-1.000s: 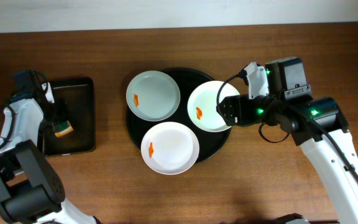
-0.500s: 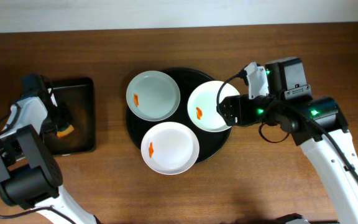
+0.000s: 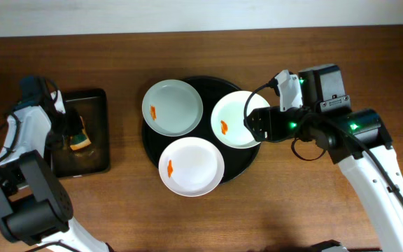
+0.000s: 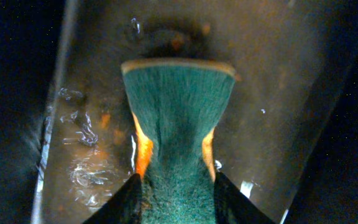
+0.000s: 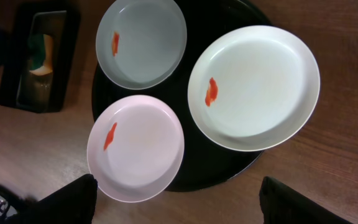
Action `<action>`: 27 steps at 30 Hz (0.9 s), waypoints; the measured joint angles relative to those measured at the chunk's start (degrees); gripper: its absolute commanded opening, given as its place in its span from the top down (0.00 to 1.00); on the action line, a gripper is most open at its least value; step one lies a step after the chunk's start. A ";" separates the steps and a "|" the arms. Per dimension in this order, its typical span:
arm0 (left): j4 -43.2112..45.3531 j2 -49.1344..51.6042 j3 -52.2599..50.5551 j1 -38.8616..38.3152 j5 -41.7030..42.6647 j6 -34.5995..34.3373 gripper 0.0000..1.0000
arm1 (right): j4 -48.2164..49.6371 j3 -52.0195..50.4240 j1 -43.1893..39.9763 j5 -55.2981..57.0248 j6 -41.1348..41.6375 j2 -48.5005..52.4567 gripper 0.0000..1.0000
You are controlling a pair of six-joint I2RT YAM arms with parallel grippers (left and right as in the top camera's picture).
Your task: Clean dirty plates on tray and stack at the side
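Observation:
Three white plates lie on the round black tray, each with an orange smear: one far left, one right, one near. They also show in the right wrist view, far left, right and near. My left gripper is shut on a green and orange sponge over the small rectangular black tray. My right gripper is open and empty, held high over the right plate's edge, with its fingers wide apart.
The rectangular tray's wet metal floor has droplets and orange specks. Brown wood table surrounds both trays. The near plate overhangs the round tray's front rim.
My left gripper has shifted the sponge a little to the right inside the rectangular tray. The right arm and the plates have not moved.

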 measured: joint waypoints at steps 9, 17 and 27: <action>9.49 -0.02 -7.26 0.00 -0.48 0.35 1.00 | -0.02 0.00 0.00 0.00 0.04 0.00 0.16; 6.29 -0.98 -7.48 -0.22 -0.07 0.39 1.00 | 0.07 0.00 0.00 0.00 0.04 0.00 0.16; -2.19 -12.28 0.39 -8.83 0.46 2.14 1.00 | 5.42 0.00 0.00 -3.17 -0.04 7.69 0.25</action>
